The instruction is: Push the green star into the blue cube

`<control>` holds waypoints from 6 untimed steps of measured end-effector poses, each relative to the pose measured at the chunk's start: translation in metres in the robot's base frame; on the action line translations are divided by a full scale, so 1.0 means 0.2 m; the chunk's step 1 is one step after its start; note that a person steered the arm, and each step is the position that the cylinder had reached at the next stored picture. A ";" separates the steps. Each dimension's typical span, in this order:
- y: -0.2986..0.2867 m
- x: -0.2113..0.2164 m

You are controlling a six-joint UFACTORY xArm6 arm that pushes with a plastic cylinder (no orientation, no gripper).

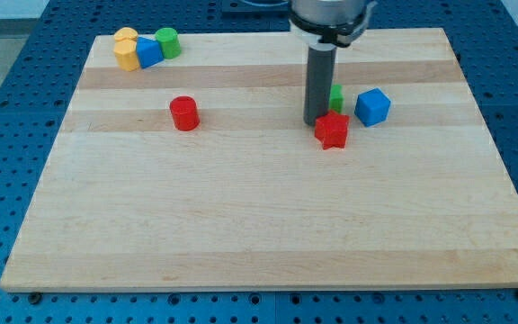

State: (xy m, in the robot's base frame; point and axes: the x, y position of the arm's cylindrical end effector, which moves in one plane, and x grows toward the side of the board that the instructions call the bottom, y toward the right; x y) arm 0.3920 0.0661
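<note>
The green star [336, 97] is mostly hidden behind my rod; only a green sliver shows at the rod's right side. The blue cube [372, 106] sits just to the right of it, a small gap apart. My tip [316, 122] rests on the board at the star's left side, close to or touching it. A red star [332, 130] lies just below and right of my tip, in front of the green star.
A red cylinder [184, 113] stands left of centre. At the view's top left sit a cluster: a yellow block [126, 49], a blue block [148, 51] and a green cylinder [167, 42]. The wooden board [259, 225] has blue pegboard around it.
</note>
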 end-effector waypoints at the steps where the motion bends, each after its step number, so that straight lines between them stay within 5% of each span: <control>1: -0.05 0.00; 3: -0.22 -0.14; 6: 0.09 -0.20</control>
